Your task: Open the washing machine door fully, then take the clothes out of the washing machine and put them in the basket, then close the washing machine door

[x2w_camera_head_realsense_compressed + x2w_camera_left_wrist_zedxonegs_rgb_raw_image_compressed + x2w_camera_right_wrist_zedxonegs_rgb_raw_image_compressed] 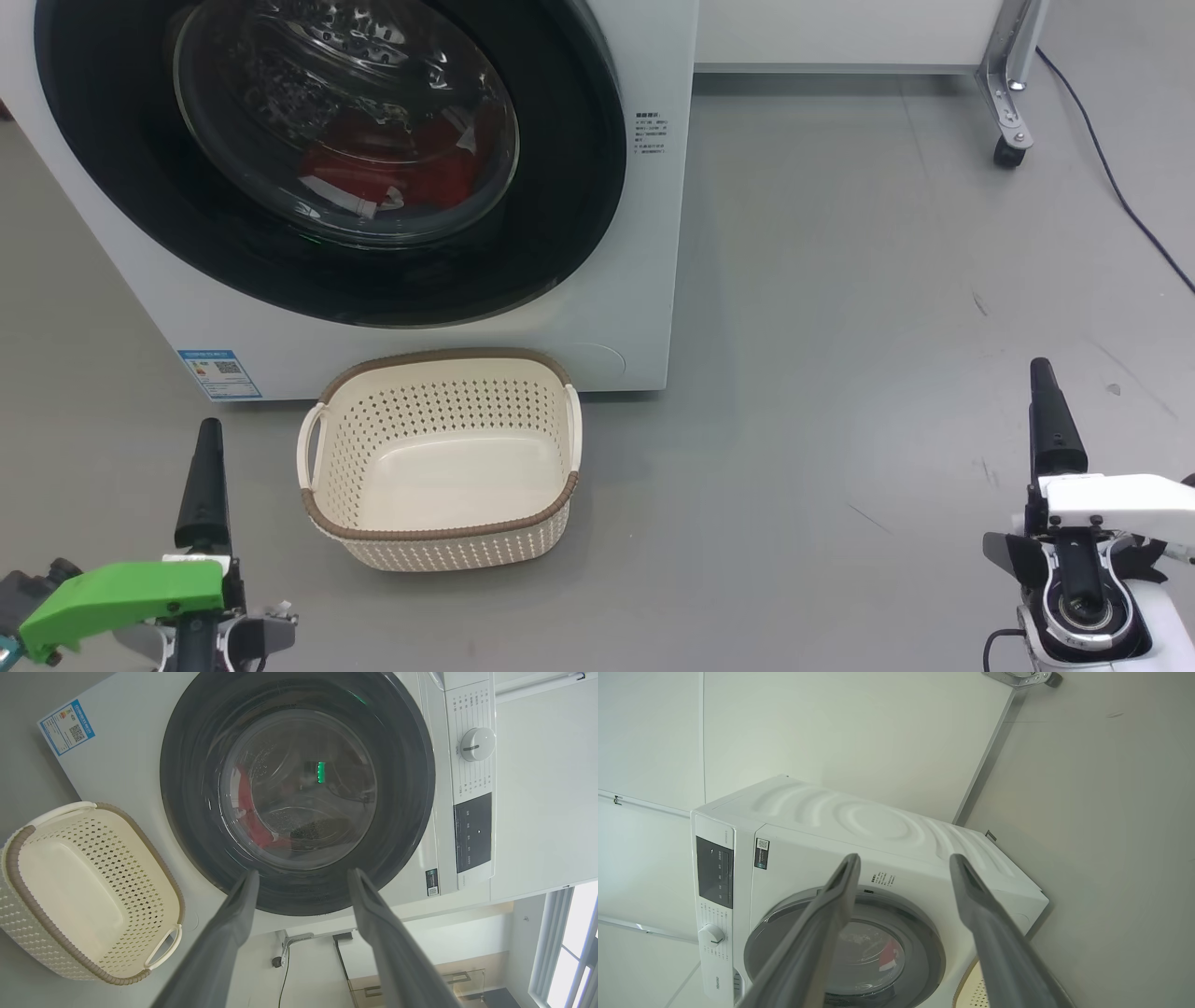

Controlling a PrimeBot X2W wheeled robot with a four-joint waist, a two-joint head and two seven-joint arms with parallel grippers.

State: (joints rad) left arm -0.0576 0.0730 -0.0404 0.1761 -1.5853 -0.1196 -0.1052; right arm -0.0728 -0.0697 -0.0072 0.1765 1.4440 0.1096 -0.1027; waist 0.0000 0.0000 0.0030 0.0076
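Nearest, the left gripper [303, 871] has its two long dark fingers spread wide with nothing between them, aimed at the lower edge of the washing machine door [579, 187]. A green cover [121, 597] sits on its wrist. The right gripper [904, 856] is likewise spread and empty, pointing toward the machine's upper right corner from well off to the side.

Next comes the cream basket [448, 551], upright on the grey floor [840, 373] with its mouth facing up and nothing inside. Its long axis runs left to right, parallel to the machine's front, with a white handle at each short end. Its far brown rim lies just beside the base of the washing machine [644, 280]; I cannot tell whether they touch.

The white front-loader stands behind it, facing the robot. A blue label [219, 373] marks its lower left corner and a small printed sticker [651, 131] sits right of the door. The round door stands slightly ajar, its glass bowl bulging outward. Through the glass the red clothes [420, 168] with white trim lie low in the steel drum.

In the left wrist view a white knob [477, 744] and a dark display panel [473, 833] sit along the machine's top strip.

Farther right, a metal frame leg on a caster [1008, 149] stands on the floor below a white panel [840, 28], and a dark cable [1111, 177] trails past it.
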